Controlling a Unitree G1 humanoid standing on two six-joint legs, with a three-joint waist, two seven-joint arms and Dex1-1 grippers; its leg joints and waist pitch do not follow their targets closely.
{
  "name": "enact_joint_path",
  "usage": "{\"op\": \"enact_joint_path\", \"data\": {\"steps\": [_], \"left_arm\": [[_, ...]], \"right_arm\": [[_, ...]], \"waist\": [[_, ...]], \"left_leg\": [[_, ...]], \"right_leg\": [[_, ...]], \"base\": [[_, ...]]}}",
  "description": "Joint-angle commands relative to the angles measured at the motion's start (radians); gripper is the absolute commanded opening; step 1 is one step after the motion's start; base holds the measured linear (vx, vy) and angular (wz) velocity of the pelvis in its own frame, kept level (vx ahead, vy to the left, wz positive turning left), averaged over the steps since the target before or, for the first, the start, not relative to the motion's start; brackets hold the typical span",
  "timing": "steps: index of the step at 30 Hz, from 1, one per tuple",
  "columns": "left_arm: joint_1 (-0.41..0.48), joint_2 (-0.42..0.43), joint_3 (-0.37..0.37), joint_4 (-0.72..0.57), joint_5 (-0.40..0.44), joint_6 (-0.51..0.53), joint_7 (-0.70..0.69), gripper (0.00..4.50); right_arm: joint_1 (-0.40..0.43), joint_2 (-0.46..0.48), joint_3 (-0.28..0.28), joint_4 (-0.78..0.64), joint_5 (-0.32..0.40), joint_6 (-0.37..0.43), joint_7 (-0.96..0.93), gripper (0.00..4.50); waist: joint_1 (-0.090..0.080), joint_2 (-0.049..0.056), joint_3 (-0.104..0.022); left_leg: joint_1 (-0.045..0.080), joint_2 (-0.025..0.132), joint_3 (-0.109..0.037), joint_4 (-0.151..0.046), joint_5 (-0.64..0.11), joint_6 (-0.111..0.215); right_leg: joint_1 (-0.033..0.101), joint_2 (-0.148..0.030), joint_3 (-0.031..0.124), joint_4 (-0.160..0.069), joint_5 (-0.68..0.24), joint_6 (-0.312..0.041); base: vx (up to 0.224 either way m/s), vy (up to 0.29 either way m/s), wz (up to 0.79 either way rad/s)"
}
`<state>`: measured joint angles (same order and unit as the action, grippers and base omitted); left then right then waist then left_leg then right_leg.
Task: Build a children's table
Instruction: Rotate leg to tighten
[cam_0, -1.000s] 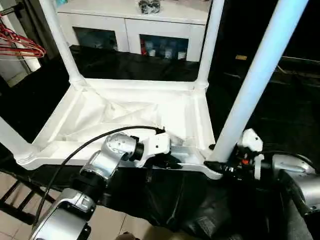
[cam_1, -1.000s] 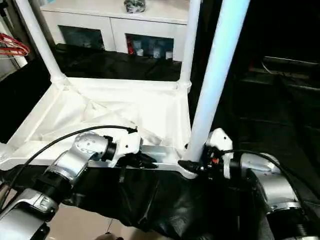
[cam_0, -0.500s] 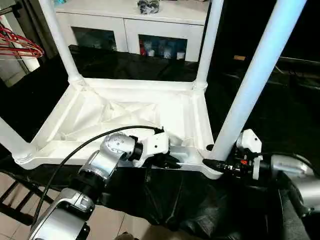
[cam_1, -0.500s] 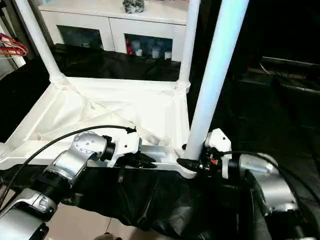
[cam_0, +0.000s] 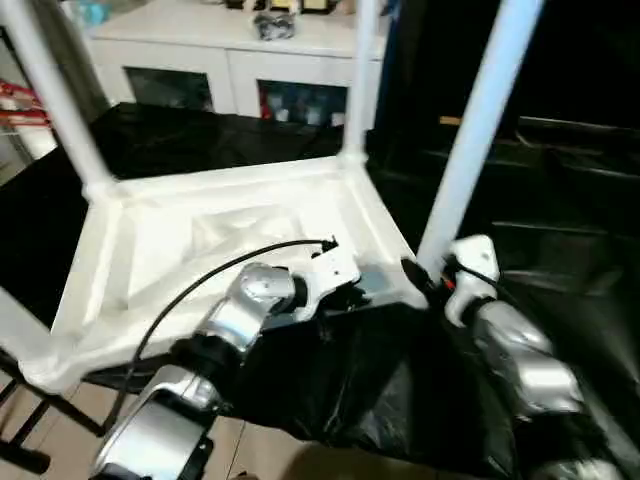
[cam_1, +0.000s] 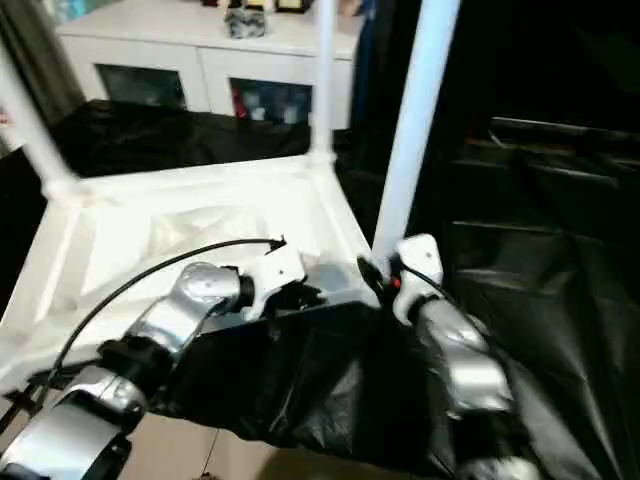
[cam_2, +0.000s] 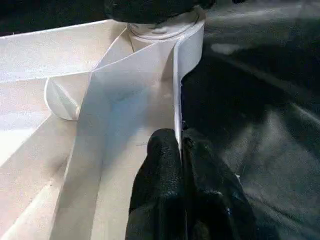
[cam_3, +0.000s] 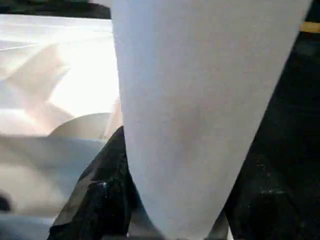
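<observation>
Right wrist view: right end effector (cam_3: 172, 220) grips leg (cam_3: 200, 100); left (cam_2: 181, 165) pinches tabletop rim (cam_2: 176, 100).

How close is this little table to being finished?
Nearly done, it seems. The table top lies upside down and four white legs stand in its corners. The right gripper is closed around the near right leg at its base, perhaps seating it; the left gripper pinches the top's near rim. Whether that leg is fully home I cannot tell. Left: letting go and turning the table upright.
</observation>
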<state>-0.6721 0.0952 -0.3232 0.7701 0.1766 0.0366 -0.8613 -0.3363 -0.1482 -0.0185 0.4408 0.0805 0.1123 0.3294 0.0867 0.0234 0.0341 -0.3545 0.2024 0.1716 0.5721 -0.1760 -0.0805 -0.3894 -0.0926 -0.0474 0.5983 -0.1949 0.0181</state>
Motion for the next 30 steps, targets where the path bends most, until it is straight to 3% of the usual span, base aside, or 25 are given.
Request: {"op": "enact_joint_path", "data": {"steps": [1, 2, 3, 6, 10, 15, 16, 17, 19, 21, 23, 26, 29, 30], "left_arm": [[-0.050, -0.077, -0.024, -0.017, 0.007, -0.006, 0.054, 0.00], [-0.055, -0.080, -0.023, -0.009, 0.011, -0.010, 0.061, 0.00], [-0.056, -0.080, -0.023, -0.007, 0.012, -0.013, 0.060, 0.00], [-0.049, -0.071, -0.020, -0.014, 0.003, -0.027, 0.039, 0.00], [-0.036, -0.047, -0.019, -0.025, -0.006, -0.050, 0.012, 0.00], [0.000, -0.011, -0.004, -0.064, -0.047, -0.081, -0.077, 0.00], [0.014, 0.004, -0.003, -0.084, -0.068, -0.096, -0.126, 0.00], [0.017, 0.006, -0.003, -0.088, -0.072, -0.100, -0.135, 0.00], [0.033, 0.024, -0.003, -0.113, -0.095, -0.108, -0.190, 0.00], [0.044, 0.047, -0.007, -0.133, -0.118, -0.114, -0.257, 0.00], [0.046, 0.054, -0.008, -0.137, -0.123, -0.115, -0.275, 0.00], [0.050, 0.094, -0.016, -0.147, -0.137, -0.123, -0.359, 0.00], [0.051, 0.126, -0.022, -0.153, -0.141, -0.130, -0.413, 0.00], [0.049, 0.136, -0.021, -0.151, -0.141, -0.133, -0.424, 0.00]], "right_arm": [[0.005, 0.083, 0.118, 0.099, -0.040, 0.003, 0.003, 1.98], [-0.008, 0.096, 0.116, 0.110, -0.039, -0.007, 0.001, 2.53], [-0.012, 0.101, 0.112, 0.113, -0.035, -0.006, 0.003, 2.67], [-0.012, 0.100, 0.102, 0.101, -0.009, 0.006, 0.048, 2.88], [0.006, 0.070, 0.091, 0.071, 0.005, 0.005, 0.092, 3.24], [0.067, -0.037, 0.101, -0.040, 0.034, -0.007, 0.238, 3.65], [0.087, -0.078, 0.101, -0.079, 0.051, -0.004, 0.298, 3.85], [0.090, -0.085, 0.101, -0.085, 0.054, -0.004, 0.308, 3.85], [0.110, -0.134, 0.103, -0.125, 0.077, 0.002, 0.389, 3.85], [0.132, -0.194, 0.117, -0.172, 0.105, 0.008, 0.511, 3.85], [0.137, -0.211, 0.123, -0.183, 0.111, 0.007, 0.545, 3.85], [0.145, -0.280, 0.152, -0.207, 0.124, -0.004, 0.675, 3.85], [0.143, -0.321, 0.170, -0.222, 0.141, 0.011, 0.754, 3.85], [0.143, -0.335, 0.181, -0.228, 0.140, 0.017, 0.781, 3.85]], "waist": [[-0.004, 0.000, -0.035], [-0.003, -0.004, -0.037], [-0.003, -0.002, -0.037], [-0.001, -0.001, -0.036], [0.002, -0.003, -0.038], [0.011, -0.008, -0.042], [0.013, -0.003, -0.044], [0.013, -0.008, -0.044], [0.014, -0.007, -0.047], [0.023, -0.003, -0.053], [0.029, -0.003, -0.058], [0.040, 0.003, -0.065], [0.041, 0.005, -0.059], [0.041, 0.004, -0.056]], "left_leg": [[0.011, 0.011, -0.020, -0.086, -0.474, -0.025], [0.006, 0.011, -0.021, -0.090, -0.456, -0.017], [0.007, 0.012, -0.020, -0.092, -0.451, -0.014], [0.007, 0.016, -0.017, -0.098, -0.443, -0.007], [0.008, 0.015, -0.014, -0.096, -0.439, 0.004], [0.005, 0.018, -0.007, -0.090, -0.370, 0.034], [0.004, 0.019, -0.006, -0.088, -0.348, 0.040], [0.002, 0.018, -0.004, -0.086, -0.336, 0.050], [0.000, 0.017, -0.002, -0.084, -0.304, 0.058], [-0.004, 0.020, 0.001, -0.073, -0.201, 0.092], [-0.008, 0.020, 0.002, -0.065, -0.160, 0.107], [-0.015, 0.023, 0.004, -0.051, -0.093, 0.144], [-0.014, 0.025, 0.007, -0.053, -0.149, 0.142], [-0.012, 0.026, 0.007, -0.057, -0.188, 0.128]], "right_leg": [[0.017, -0.050, 0.014, -0.119, -0.575, -0.090], [0.023, -0.050, 0.014, -0.118, -0.546, -0.092], [0.023, -0.048, 0.015, -0.119, -0.528, -0.096], [0.027, -0.045, 0.020, -0.111, -0.413, -0.138], [0.027, -0.046, 0.026, -0.110, -0.390, -0.149], [0.034, -0.046, 0.031, -0.101, -0.301, -0.178], [0.036, -0.047, 0.033, -0.099, -0.288, -0.183], [0.038, -0.046, 0.032, -0.099, -0.277, -0.189], [0.040, -0.047, 0.032, -0.096, -0.255, -0.196], [0.042, -0.046, 0.030, -0.082, -0.141, -0.227], [0.047, -0.044, 0.029, -0.071, -0.076, -0.242], [0.043, -0.039, 0.022, -0.051, 0.060, -0.273], [0.038, -0.040, 0.022, -0.057, -0.003, -0.278], [0.037, -0.042, 0.023, -0.062, -0.062, -0.273]], "base": [[0.000, 0.000, 0.00], [0.000, 0.000, 0.00], [0.000, 0.000, 0.00], [0.000, 0.000, 0.00], [0.000, 0.000, 0.00], [0.000, 0.000, 0.00], [0.000, 0.000, 0.00], [0.000, 0.000, 0.00], [0.026, -0.013, 0.02], [0.052, -0.020, 0.02], [0.025, -0.004, 0.01], [0.000, 0.000, 0.00], [0.000, 0.000, 0.00], [0.000, 0.000, 0.00]]}}
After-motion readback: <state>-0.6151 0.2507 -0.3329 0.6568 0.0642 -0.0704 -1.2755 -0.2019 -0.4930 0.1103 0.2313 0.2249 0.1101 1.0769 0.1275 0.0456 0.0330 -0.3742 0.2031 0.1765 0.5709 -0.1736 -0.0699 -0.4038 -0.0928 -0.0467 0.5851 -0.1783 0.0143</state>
